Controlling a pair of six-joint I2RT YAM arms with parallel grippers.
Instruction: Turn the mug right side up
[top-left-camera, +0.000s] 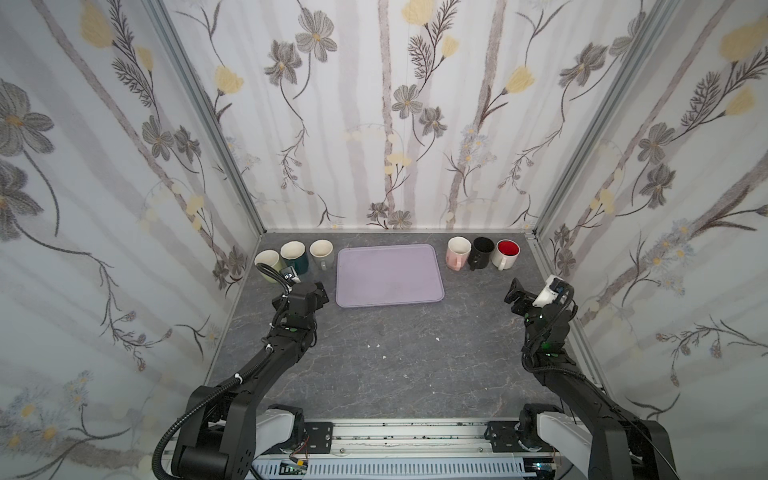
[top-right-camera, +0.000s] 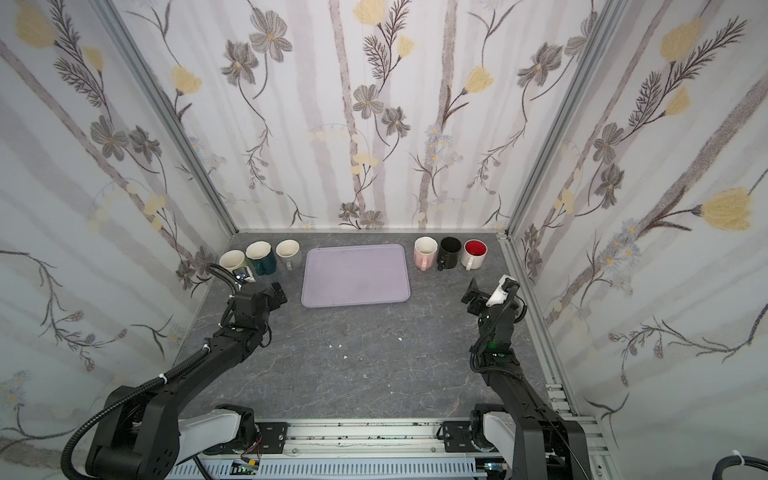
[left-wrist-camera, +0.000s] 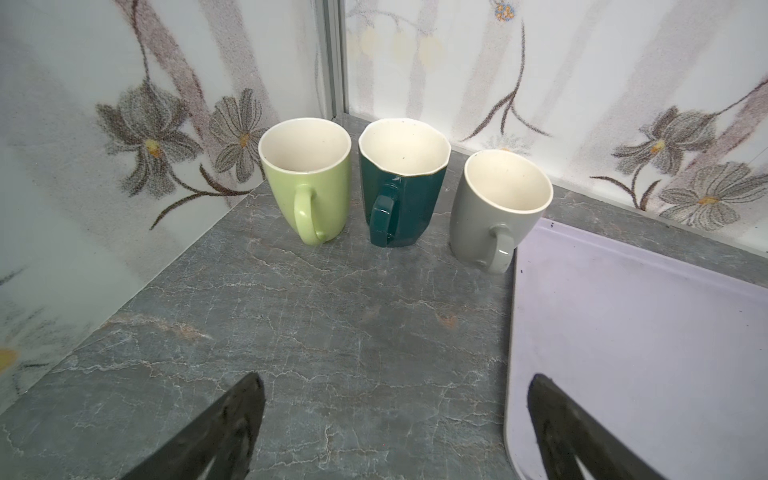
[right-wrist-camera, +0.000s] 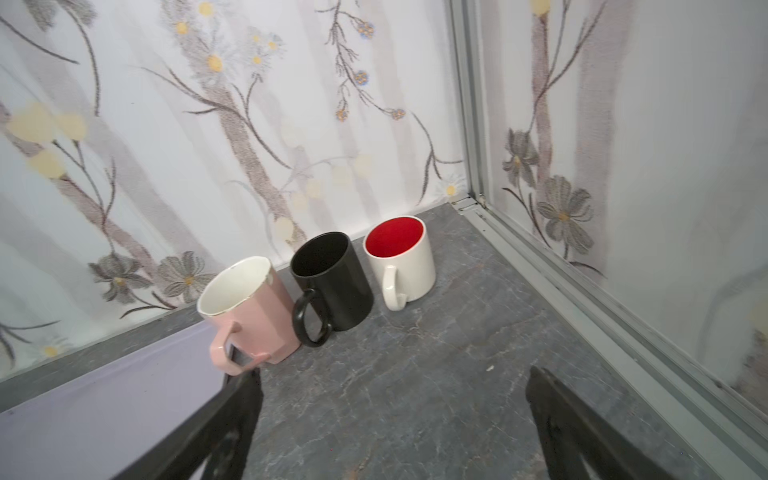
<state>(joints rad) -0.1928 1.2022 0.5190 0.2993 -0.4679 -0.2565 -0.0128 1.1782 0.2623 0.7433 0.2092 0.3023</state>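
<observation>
Mugs, six in all, stand mouth-up along the far edge of the counter. The light green mug, teal mug and grey mug are left of the tray. The pink mug, black mug and white mug are right of it.

In both top views the cable on the left arm crosses the light green mug and hides part of it. In the wrist views each tool's fingers are cut off by the frame edge.

Teal and pink are faceted with squared handles. Grey and green taper, and the white mug is red inside. All are glossy. The counter is veined grey stone pattern. The tray is matte lilac with rounded corners.

The left tool and right tool are both spread wide and hold nothing.
</observation>
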